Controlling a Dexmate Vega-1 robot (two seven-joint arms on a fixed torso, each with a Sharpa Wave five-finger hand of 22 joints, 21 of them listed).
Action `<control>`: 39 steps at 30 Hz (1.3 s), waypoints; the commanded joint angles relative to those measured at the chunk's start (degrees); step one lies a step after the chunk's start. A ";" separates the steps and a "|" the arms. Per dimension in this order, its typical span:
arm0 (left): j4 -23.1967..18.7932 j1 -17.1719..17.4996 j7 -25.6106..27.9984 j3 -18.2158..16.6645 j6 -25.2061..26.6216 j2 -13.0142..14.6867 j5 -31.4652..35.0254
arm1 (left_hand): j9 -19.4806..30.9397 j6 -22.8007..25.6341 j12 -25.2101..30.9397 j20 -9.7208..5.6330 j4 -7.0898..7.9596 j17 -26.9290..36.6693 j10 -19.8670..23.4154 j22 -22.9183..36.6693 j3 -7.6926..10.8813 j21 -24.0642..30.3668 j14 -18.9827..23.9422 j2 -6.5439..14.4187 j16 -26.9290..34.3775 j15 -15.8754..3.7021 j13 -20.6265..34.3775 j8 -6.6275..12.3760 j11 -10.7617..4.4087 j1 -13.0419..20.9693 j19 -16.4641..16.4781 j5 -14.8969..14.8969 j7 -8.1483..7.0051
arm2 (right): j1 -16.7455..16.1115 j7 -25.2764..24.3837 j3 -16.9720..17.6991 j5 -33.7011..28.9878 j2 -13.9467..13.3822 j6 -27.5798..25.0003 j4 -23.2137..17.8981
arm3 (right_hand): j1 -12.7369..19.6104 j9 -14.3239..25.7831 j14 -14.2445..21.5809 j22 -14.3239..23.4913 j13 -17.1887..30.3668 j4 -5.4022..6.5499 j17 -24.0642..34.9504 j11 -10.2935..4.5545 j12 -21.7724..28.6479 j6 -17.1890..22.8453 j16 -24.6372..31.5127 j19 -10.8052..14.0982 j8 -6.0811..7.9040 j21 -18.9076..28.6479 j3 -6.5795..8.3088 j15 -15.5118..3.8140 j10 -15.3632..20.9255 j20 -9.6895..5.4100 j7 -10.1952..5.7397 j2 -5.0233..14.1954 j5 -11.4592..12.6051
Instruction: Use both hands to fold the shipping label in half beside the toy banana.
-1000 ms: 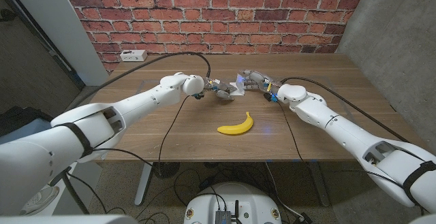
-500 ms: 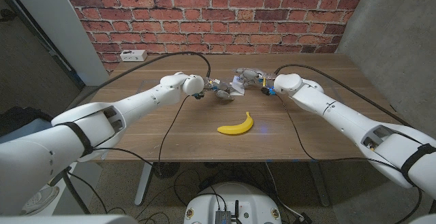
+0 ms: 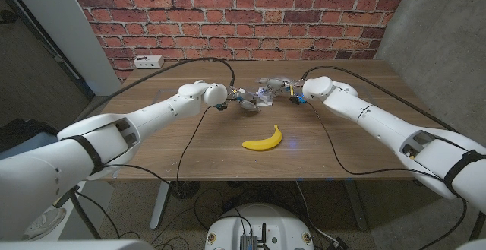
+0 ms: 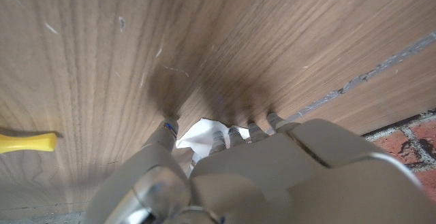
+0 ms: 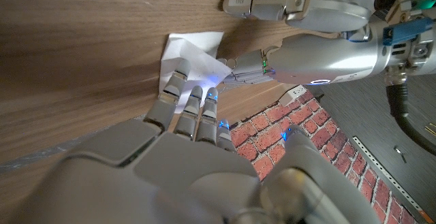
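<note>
The white shipping label (image 3: 263, 93) lies on the wooden table (image 3: 190, 147) at the back middle, between my two hands. The yellow toy banana (image 3: 263, 138) lies nearer the front, apart from both hands; its tip (image 4: 27, 141) shows in the left wrist view. My left hand (image 3: 247, 102) rests open at the label's (image 4: 201, 137) left edge. My right hand (image 3: 276, 86) reaches in from the right, and its straight fingers (image 5: 182, 93) press on the label (image 5: 194, 50), thumb held away. The left hand (image 5: 310, 54) touches the label's far edge in the right wrist view.
A white power strip (image 3: 148, 61) sits at the table's back left by the brick wall (image 3: 243, 14). Black cables (image 3: 228, 69) run over the table behind the left arm and beside the right arm.
My right hand has swung left and back toward the left hand, bringing the label's raised edge over and down. The left hand and the banana have stayed put.
</note>
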 commanded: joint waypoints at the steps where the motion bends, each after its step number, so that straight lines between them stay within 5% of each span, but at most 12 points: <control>1: -5.02 2.09 2.70 -1.73 0.77 2.79 0.40 | 0.41 3.22 1.04 0.15 0.27 0.15 1.85 0.17 0.20 0.57 0.75 0.11 0.33 -2.66 1.21 1.54 0.28 -0.20 0.15 0.40 -0.91 | 1.92 2.68 -2.24 -3.25 0.57 -2.69 0.50 | -0.45 0.13 -0.85 0.07 0.16 0.24 0.15 0.04 -0.37 -0.36 -0.45 -0.57 -0.18 -0.19 -0.06 0.14 -0.87 0.17 -0.68 -0.07 0.57; 4: -9.98 5.06 8.24 -3.47 2.78 5.33 2.38 | 0.48 10.25 2.93 1.64 0.02 0.17 8.30 -0.01 0.81 1.57 6.87 0.26 1.34 -0.78 1.29 2.71 1.89 0.31 3.42 0.22 -0.50 | 2.27 2.68 -2.85 -4.31 0.54 -3.86 0.11 | -0.48 0.13 -1.26 0.06 0.17 0.27 0.15 0.25 -0.55 -0.30 -0.62 -0.83 -0.17 -0.28 -0.10 0.39 -1.25 0.20 -0.90 -0.09 0.70; 7: -14.83 8.62 15.59 -5.19 5.75 7.59 5.91 | 0.58 19.62 4.39 5.13 -2.59 0.18 16.45 -0.10 3.84 3.47 15.53 1.15 1.67 -0.36 1.44 3.17 2.16 3.82 10.75 -0.31 0.82 | 2.83 3.01 -3.71 -5.55 0.50 -5.68 -0.45 | -0.55 0.13 -0.95 0.05 0.17 0.31 0.15 1.01 -0.46 -0.37 -0.51 -0.31 -0.20 -0.08 -0.17 0.83 -0.97 0.29 -1.11 -0.18 0.87; 8: -16.00 9.57 17.44 -5.61 6.76 8.07 7.06 | 0.62 22.47 4.70 5.89 -3.81 0.16 18.77 -0.11 4.96 3.87 17.75 1.23 1.62 -0.63 1.49 3.32 2.01 5.20 12.62 -0.25 0.15 | 3.07 3.35 -3.96 -5.79 0.55 -6.47 -0.55 | -0.67 0.14 -0.55 0.05 0.18 0.38 0.15 1.38 -0.35 -0.43 -0.37 0.25 -0.23 0.13 -0.28 0.85 -0.60 0.20 -1.12 -0.28 1.00; 14: -20.06 13.27 22.51 -8.17 8.98 10.02 9.13 | 0.85 30.71 5.85 7.42 -7.25 0.24 26.56 0.05 7.91 5.91 25.75 1.09 1.94 -0.92 1.80 3.60 1.43 8.52 20.04 0.27 0.80 | 3.61 3.78 -4.93 -7.10 0.57 -8.89 -1.35 | -1.10 0.17 1.03 0.04 0.20 0.64 0.17 2.47 0.00 -0.46 0.11 1.53 -0.23 0.49 -0.61 1.57 0.66 0.50 -1.03 -0.53 1.40; 20: -23.88 17.42 29.47 -10.61 9.96 11.94 11.37 | 1.51 38.27 8.01 7.18 -8.30 0.70 34.81 0.56 9.25 7.80 33.47 0.96 2.91 -1.46 3.14 4.71 0.64 8.88 25.16 0.90 3.56 | 3.62 3.63 -5.05 -7.45 0.48 -10.37 -1.99 | -1.46 0.20 1.21 0.04 0.21 0.88 0.21 3.44 0.07 -0.12 0.08 1.57 -0.10 0.42 -0.83 2.20 1.12 0.64 -0.75 -0.63 1.58; 26: -24.23 20.72 38.38 -13.46 5.78 13.16 10.27 | 3.21 47.37 11.67 5.00 -8.99 3.43 43.88 1.16 8.27 9.99 42.94 2.07 7.41 -1.72 5.79 8.82 0.62 10.02 29.20 1.16 6.16 | 3.82 3.73 -5.30 -7.73 0.45 -11.34 -2.52 | -1.91 0.22 1.92 0.05 0.23 1.20 0.25 3.83 0.32 0.57 0.26 2.30 0.14 0.60 -1.06 2.32 2.08 0.69 -0.22 -0.65 1.65; 30: -23.79 22.13 43.58 -14.79 3.66 13.25 10.37 | 4.06 48.03 12.83 4.92 -9.64 4.98 45.20 1.46 7.89 10.87 44.87 2.47 8.90 -1.95 6.86 9.96 0.64 11.24 30.27 1.22 6.02 | 4.07 4.00 -5.46 -7.75 0.60 -11.74 -2.41 | -2.27 0.24 2.95 0.06 0.24 1.48 0.28 4.23 0.54 1.08 0.55 2.98 0.27 0.77 -1.25 2.47 2.98 0.62 0.25 -0.65 1.63; 34: -24.54 22.40 41.45 -15.59 4.88 13.27 10.33 | 4.84 43.89 13.70 4.88 -10.04 7.03 45.02 1.85 6.95 11.60 44.94 2.29 9.88 -1.78 8.26 9.36 0.64 12.08 30.49 1.08 5.25 | 3.97 3.91 -5.37 -7.71 0.40 -11.68 -2.91 | -2.60 0.24 4.03 0.06 0.26 1.76 0.30 4.54 0.80 1.34 0.80 4.03 0.27 1.04 -1.41 2.64 4.12 0.66 0.39 -0.62 1.56; 39: -24.58 21.01 34.91 -15.62 6.09 13.10 9.83 | 4.48 37.37 10.94 4.76 -9.75 7.25 35.29 2.38 6.49 12.20 38.85 0.64 6.11 -1.85 10.10 6.98 0.94 11.04 28.12 1.19 3.49 | 3.62 3.59 -5.12 -7.70 -0.08 -11.98 -4.17 | -2.70 0.24 4.33 0.07 0.27 1.85 0.30 4.46 0.72 1.37 0.81 4.36 0.23 1.09 -1.47 2.92 4.19 0.73 0.41 -0.62 1.53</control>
